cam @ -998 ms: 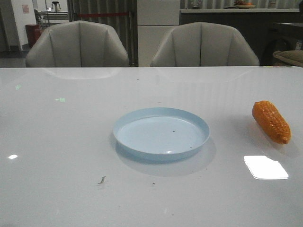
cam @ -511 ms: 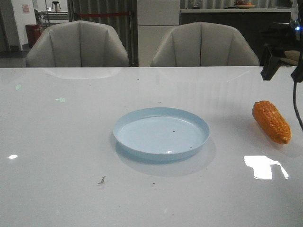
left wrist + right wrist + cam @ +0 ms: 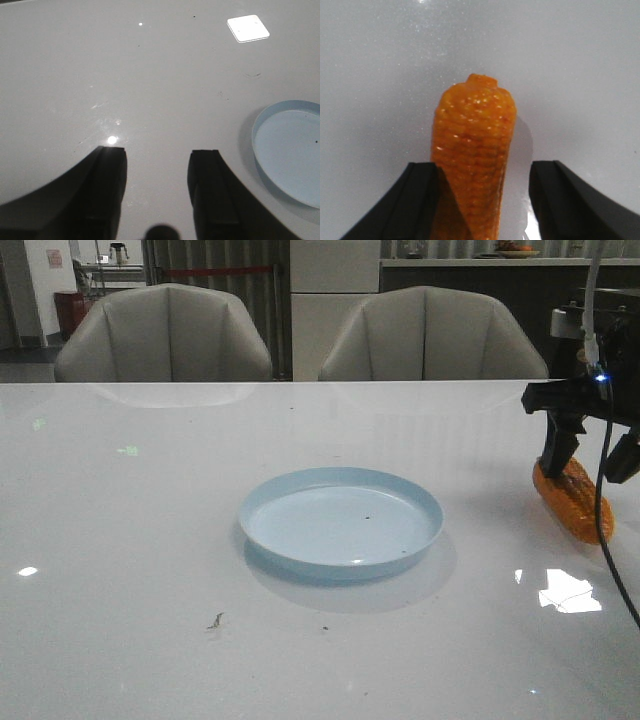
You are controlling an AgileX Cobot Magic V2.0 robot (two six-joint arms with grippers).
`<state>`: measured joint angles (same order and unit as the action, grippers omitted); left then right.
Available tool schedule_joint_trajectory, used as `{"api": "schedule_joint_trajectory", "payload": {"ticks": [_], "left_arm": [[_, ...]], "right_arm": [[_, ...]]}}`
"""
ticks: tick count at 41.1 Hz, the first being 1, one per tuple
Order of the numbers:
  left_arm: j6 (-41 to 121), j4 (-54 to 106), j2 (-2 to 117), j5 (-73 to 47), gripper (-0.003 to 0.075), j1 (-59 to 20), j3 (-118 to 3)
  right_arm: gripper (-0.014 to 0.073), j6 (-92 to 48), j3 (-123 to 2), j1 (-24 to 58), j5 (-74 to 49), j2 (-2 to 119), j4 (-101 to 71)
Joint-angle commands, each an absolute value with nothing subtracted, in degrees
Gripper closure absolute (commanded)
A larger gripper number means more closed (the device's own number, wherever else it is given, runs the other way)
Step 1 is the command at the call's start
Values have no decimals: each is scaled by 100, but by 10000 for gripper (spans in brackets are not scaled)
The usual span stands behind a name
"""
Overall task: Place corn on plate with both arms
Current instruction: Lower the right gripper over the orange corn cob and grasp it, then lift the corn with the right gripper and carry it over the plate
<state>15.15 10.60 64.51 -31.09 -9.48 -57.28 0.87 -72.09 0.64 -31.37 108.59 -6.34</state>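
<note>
Glossy white table (image 3: 130, 570) fills the workspace, with two grey chairs (image 3: 165, 335) behind its far edge. Right gripper (image 3: 484, 192): jaws apart, straddling the corn (image 3: 472, 155), which lies lengthwise in the gap; one finger (image 3: 415, 200) overlaps the cob's edge in the right wrist view, the other stands clear of it (whether that finger actually touches cannot be told). In the front view this gripper (image 3: 590, 455) sits directly over the orange cob (image 3: 572, 498) at the table's right side, a thin black cable (image 3: 603, 530) trailing down across it. Left gripper (image 3: 156, 192): jaws apart, nothing between them, only bare tabletop beneath. Plate (image 3: 340, 520): pale blue, mid-table, holding nothing but a small dark speck, well apart from the corn and near the left gripper's side (image 3: 290, 150).
</note>
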Motion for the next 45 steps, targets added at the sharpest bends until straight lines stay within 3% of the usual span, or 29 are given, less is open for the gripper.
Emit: {"api": "schedule_joint_trajectory", "payload": {"ticks": [1,8,18,31,45], "left_arm": [[1520,1098,6311,-2576,355,-926,-5877],[1520,1098,6311,-2443,355,-926,-5877],[1520,1098,6311,-2435,355,-926,-5877],[1520,1098,6311,-2430,355,-926,-5877],[1520,1098,6311,-2430,355,-926,-5877]], "right_arm": [[90,34,-7402,94,-2963,10639,-668],[108,34,-7402,267,-2942,10850,-668],[350,34,-7555,420,-2961,10915,-657],[356,-218,-9062,872,-3831,10915,-657],[356,-634,-9784,2263,-4124,10933,-657]]}}
